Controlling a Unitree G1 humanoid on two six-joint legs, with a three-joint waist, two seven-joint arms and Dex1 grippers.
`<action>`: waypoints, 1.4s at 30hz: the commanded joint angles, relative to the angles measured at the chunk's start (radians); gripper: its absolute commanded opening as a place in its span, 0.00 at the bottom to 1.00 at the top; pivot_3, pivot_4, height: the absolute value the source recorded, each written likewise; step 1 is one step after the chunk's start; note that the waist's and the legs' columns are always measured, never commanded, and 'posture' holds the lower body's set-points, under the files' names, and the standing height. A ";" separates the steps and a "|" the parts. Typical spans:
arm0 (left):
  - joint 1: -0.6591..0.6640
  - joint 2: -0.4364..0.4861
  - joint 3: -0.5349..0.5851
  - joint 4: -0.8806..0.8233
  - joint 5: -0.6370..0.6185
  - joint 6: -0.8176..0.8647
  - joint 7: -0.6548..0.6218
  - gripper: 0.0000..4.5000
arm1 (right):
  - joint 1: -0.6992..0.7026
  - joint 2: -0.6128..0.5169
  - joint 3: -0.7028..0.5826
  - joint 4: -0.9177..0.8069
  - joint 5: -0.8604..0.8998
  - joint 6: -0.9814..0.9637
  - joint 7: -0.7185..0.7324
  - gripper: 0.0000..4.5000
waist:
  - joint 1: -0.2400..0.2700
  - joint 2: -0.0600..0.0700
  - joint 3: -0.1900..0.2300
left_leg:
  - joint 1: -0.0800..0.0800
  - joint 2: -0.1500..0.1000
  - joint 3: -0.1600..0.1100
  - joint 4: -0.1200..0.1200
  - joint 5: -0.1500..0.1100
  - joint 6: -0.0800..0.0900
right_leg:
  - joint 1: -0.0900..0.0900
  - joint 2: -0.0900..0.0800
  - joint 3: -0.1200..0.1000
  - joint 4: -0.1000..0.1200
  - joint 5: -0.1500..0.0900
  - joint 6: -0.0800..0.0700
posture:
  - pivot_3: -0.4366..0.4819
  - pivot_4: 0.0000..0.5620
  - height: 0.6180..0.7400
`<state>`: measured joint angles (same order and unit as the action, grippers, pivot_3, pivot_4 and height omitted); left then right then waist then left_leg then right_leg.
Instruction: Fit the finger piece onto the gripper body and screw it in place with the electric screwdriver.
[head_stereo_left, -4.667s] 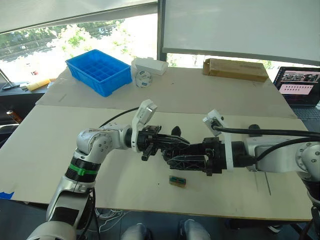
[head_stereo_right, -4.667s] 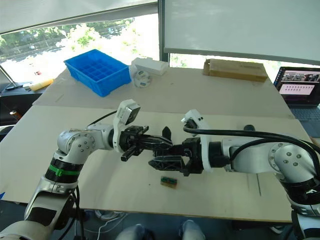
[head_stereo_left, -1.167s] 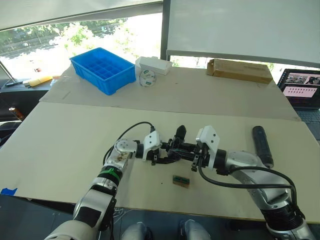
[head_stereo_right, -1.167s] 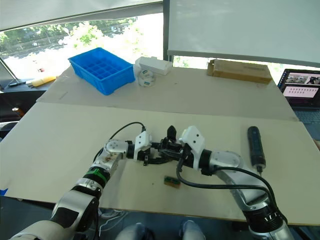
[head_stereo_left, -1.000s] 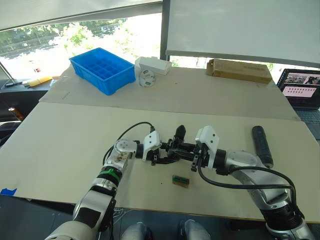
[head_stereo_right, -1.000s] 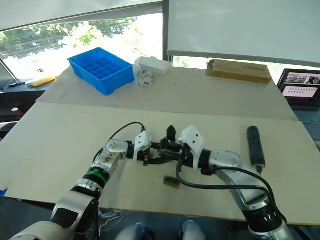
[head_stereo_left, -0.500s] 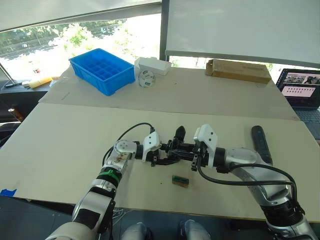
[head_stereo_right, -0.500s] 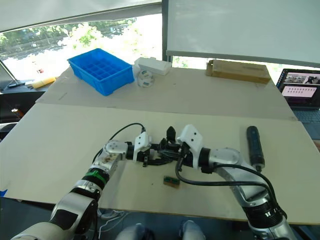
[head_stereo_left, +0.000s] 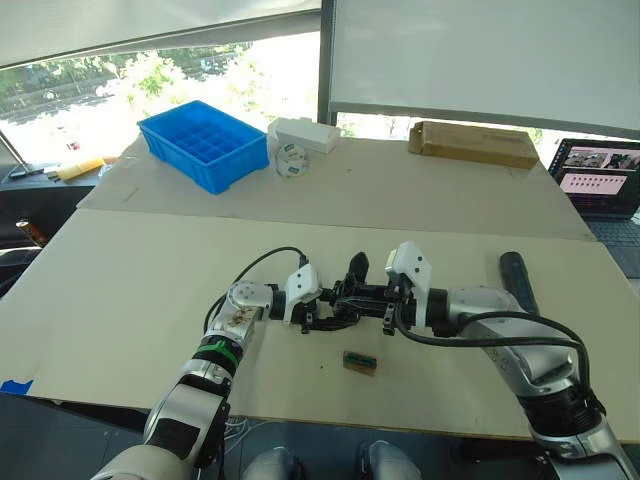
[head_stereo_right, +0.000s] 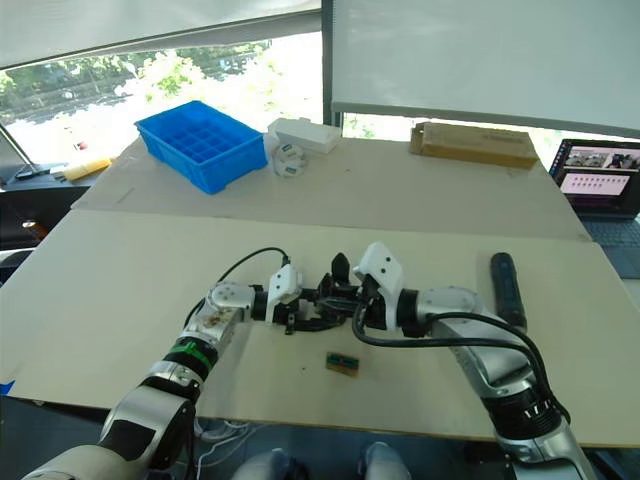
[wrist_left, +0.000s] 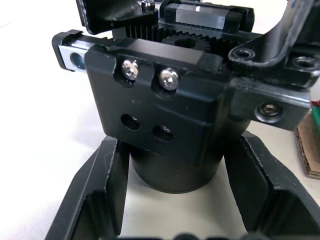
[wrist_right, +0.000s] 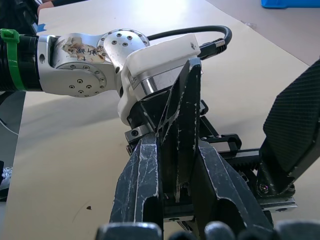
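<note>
Our left gripper (wrist_left: 172, 220) clasps the round base of the gripper body (wrist_left: 170, 107) mid-tabletop (head_stereo_left: 120, 290), while our right gripper (wrist_right: 172, 200) pinches the finger piece (wrist_right: 185, 125) against its rail. The electric screwdriver (head_stereo_left: 513, 278) lies well apart, nearest our right arm, its long axis running away from us.

Electric screwdriver (head_stereo_left: 513, 281) partly behind arm

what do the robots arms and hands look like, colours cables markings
Both arms are silver-grey metal with round jointed housings. The left arm wears a green band and has scuffed brownish marks near its wrist. A white camera block tops each wrist, fed by a looping black cable. The left hand and right hand have black ribbed plastic fingers.
</note>
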<state>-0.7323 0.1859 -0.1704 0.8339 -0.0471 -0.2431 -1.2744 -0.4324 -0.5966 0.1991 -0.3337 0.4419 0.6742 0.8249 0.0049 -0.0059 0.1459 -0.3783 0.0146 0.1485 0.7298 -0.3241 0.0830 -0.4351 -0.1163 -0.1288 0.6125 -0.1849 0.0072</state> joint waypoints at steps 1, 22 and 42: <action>0.020 -0.031 -0.041 -0.010 0.004 -0.008 -0.027 0.51 | 0.026 -0.028 0.054 0.058 -0.060 0.055 -0.012 0.09 | 0.000 -0.001 -0.001 | 0.001 0.000 0.000 0.000 0.000 0.000 | 0.000 0.000 0.000 0.000 0.000 0.000 | 0.48 0.27 1.00; 0.030 -0.022 -0.050 -0.019 0.012 0.000 -0.027 0.51 | 0.018 -0.013 0.080 0.050 -0.055 0.098 -0.013 0.09 | -0.005 -0.002 -0.012 | 0.003 0.000 -0.003 -0.001 0.000 0.000 | 0.002 -0.008 -0.002 0.000 0.000 -0.001 | 0.48 0.27 1.00; 0.037 -0.031 -0.046 -0.015 0.011 0.001 -0.016 0.51 | 0.029 -0.017 0.019 -0.025 -0.033 0.005 0.031 0.09 | 0.000 -0.002 -0.013 | 0.000 0.000 -0.005 -0.002 0.000 0.000 | 0.002 -0.012 -0.007 -0.001 -0.001 -0.001 | 0.48 0.27 1.00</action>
<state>-0.7110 0.1788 -0.1766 0.8241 -0.0420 -0.2439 -1.2670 -0.4196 -0.6083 0.2032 -0.3646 0.4158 0.6724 0.8488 0.0052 -0.0076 0.1331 -0.3781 0.0143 0.1437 0.7279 -0.3245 0.0832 -0.4335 -0.1281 -0.1354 0.6115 -0.1854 0.0060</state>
